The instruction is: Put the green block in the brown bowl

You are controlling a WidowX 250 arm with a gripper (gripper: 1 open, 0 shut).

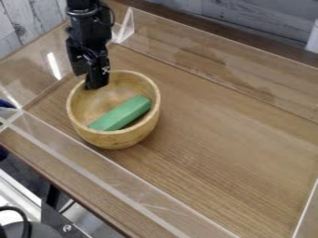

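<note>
Black arm at far left, wrist upright, claw (93,82) pointing straight down, fingers spread wide apart, gripping nothing.

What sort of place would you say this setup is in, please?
Probably a robotics lab test bench: a wooden tabletop fenced by clear plastic walls, with one black end effector over a brown bowl holding a green block.
</note>
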